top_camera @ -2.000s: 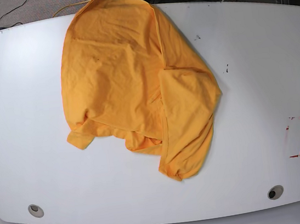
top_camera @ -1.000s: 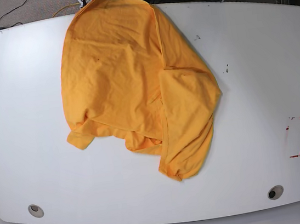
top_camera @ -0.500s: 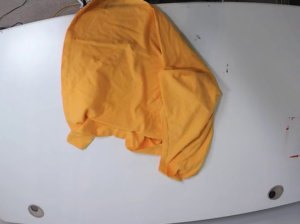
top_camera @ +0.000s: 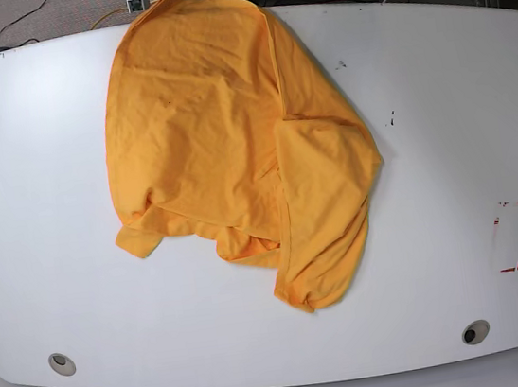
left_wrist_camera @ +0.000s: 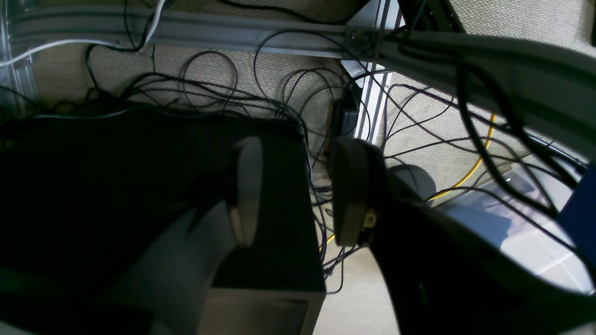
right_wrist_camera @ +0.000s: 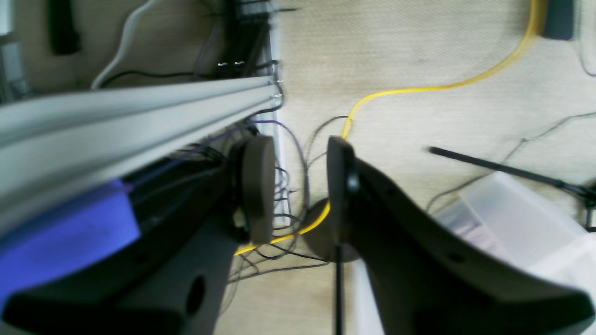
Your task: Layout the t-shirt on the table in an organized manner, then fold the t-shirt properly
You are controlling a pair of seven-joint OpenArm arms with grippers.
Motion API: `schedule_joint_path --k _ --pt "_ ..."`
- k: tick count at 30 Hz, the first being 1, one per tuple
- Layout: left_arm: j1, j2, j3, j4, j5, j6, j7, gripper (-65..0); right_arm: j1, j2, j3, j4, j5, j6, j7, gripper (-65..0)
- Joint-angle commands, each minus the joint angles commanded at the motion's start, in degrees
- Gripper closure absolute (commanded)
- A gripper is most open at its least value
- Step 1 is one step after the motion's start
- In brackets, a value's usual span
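Observation:
The orange-yellow t-shirt (top_camera: 223,141) lies crumpled on the white table (top_camera: 442,131). Its top reaches over the far edge, and its lower part is folded over itself towards the front middle. No lettering shows on it. Neither wrist view shows the shirt or the table. My left gripper (left_wrist_camera: 295,190) is open with nothing between its fingers, above a dark box and tangled cables on the carpet. My right gripper (right_wrist_camera: 298,186) is also open and holds nothing, over carpet with a yellow cable (right_wrist_camera: 419,88). Both are behind the table's far edge.
Two round grommet holes (top_camera: 62,363) (top_camera: 475,332) sit near the front edge. A red rectangular outline (top_camera: 513,236) marks the right side. A few dark specks (top_camera: 391,120) lie right of the shirt. Aluminium rails (right_wrist_camera: 139,107) and cables run behind the table.
The t-shirt lies as before. Only small arm parts at the far edge of the base view have shifted slightly.

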Motion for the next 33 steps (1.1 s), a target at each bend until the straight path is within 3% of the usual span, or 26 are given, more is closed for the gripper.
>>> schedule_joint_path --k 26,33 --pt "31.65 -0.18 -0.26 46.68 -0.35 0.0 0.09 -23.3 -27.69 -3.25 0.26 34.11 0.53 -0.18 0.0 -17.9" --pt "40.09 -0.26 -2.2 59.08 -6.68 -0.09 0.09 -23.3 -35.34 -2.73 -0.09 43.52 8.88 0.18 -0.18 -17.9"
